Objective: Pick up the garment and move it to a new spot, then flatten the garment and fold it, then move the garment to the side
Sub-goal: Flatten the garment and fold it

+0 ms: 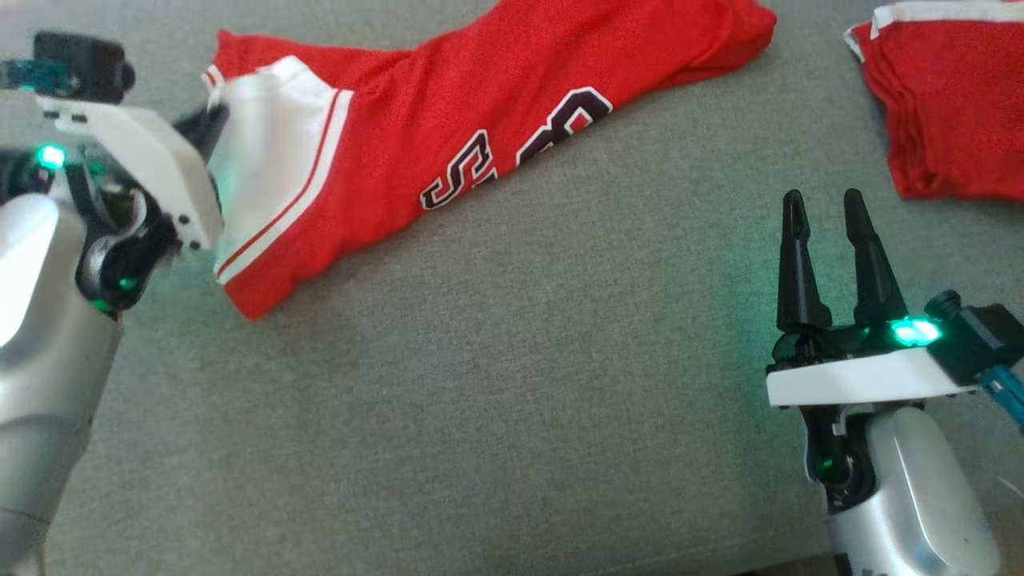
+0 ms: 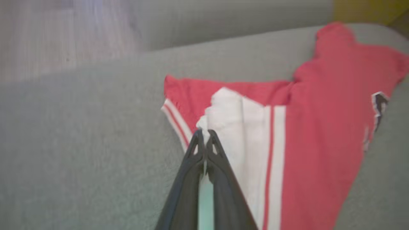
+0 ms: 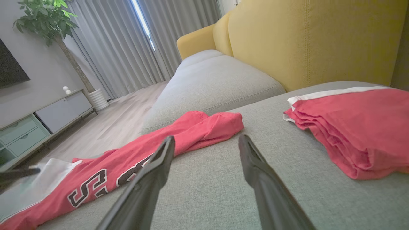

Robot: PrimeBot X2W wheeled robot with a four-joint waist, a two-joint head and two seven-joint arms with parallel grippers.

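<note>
The garment is a red jersey with dark lettering and a white sleeve panel, lying crumpled in a long diagonal strip across the grey cushion. My left gripper is at its left end. In the left wrist view its two dark fingers are pressed together, with the left gripper shut on the bunched edge of the garment's white panel. My right gripper stands open over bare cushion at the lower right, well clear of the cloth. The right wrist view looks between the open right gripper at the garment.
A second red garment, folded with white trim, lies at the far right of the cushion and also shows as the folded pile. A yellow sofa back rises behind it. Another grey cushion, wooden floor and a cabinet lie beyond.
</note>
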